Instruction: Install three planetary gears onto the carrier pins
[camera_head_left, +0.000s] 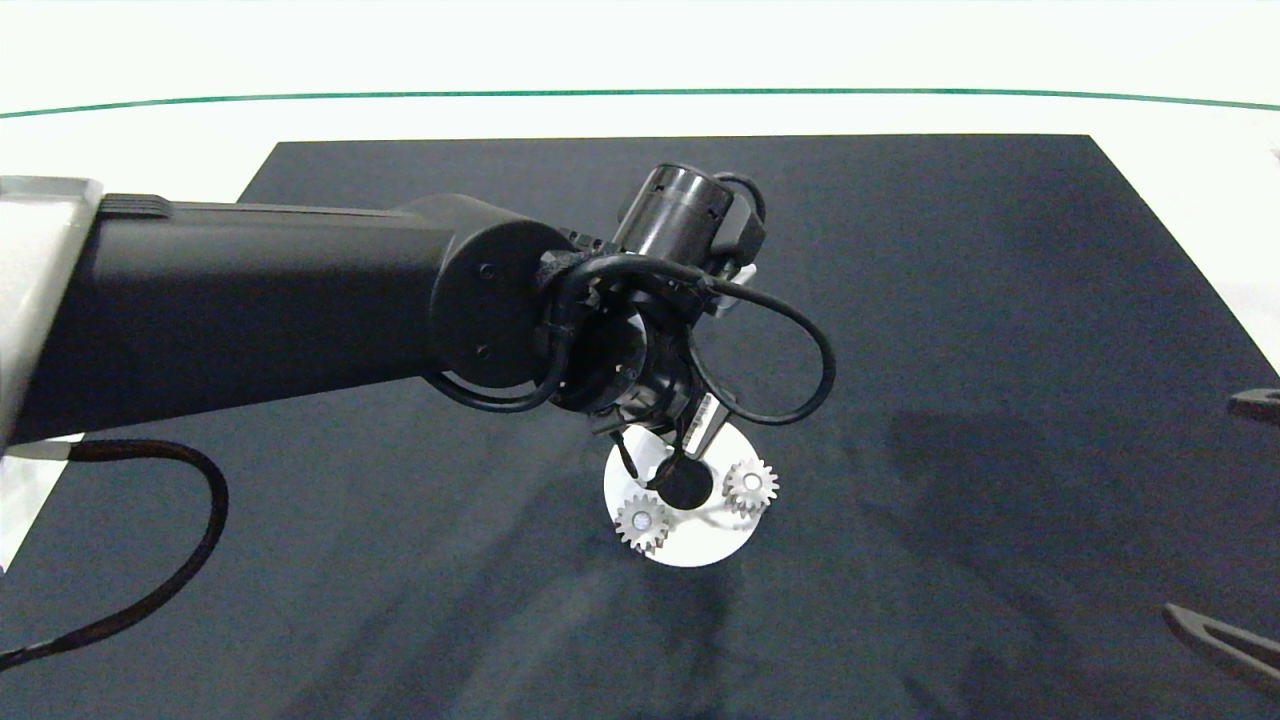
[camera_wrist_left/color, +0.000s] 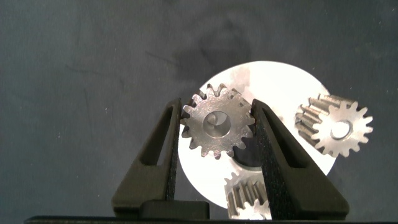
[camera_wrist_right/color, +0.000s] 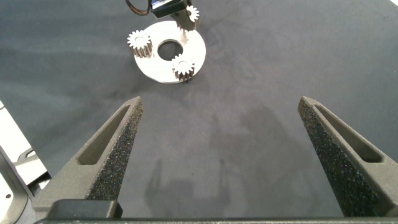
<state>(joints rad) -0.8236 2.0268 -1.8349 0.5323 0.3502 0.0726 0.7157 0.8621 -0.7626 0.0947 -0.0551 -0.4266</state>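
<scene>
Gears sit on two of the three pegs of the white disc (camera_head_left: 700, 550), which lies flat on the dark mat (camera_head_left: 1000, 300) near the middle of the table (camera_head_left: 150, 130). One mounted gear (camera_head_left: 643, 522) is on the disc's side toward the left arm, and a second mounted gear (camera_head_left: 750, 485) is on the side toward the right arm; a white peg tip shows through the bore of each. The disc's large centre hole (camera_head_left: 686, 487) lies between them, partly covered by the gripper above it.

The left gripper (camera_wrist_left/color: 216, 124) hangs directly over the far part of the disc, fingers pointing down, and is clamped on the third gear (camera_wrist_left/color: 217, 121). In the left wrist view that gear lies flat between the two dark finger (camera_wrist_left/color: 158, 155) pads, teeth pressed against both inner faces, with the white disc (camera_wrist_left/color: 273, 81) showing behind it. The two mounted gears appear there just beside the fingers, one (camera_wrist_left/color: 336, 126) clear to the side and the other (camera_wrist_left/color: 245, 198) partly hidden behind a finger. Whether the held gear touches a peg or only hovers above the disc I cannot tell.

The right gripper (camera_wrist_right/color: 217, 155) is well apart from the work, high over bare mat near the table's right edge, its fingers spread wide with nothing between them. Its wrist view shows the disc (camera_wrist_right/color: 155, 68) in the distance with the left gripper's fingertips holding the third gear (camera_wrist_right/color: 188, 14) at its far rim.
</scene>
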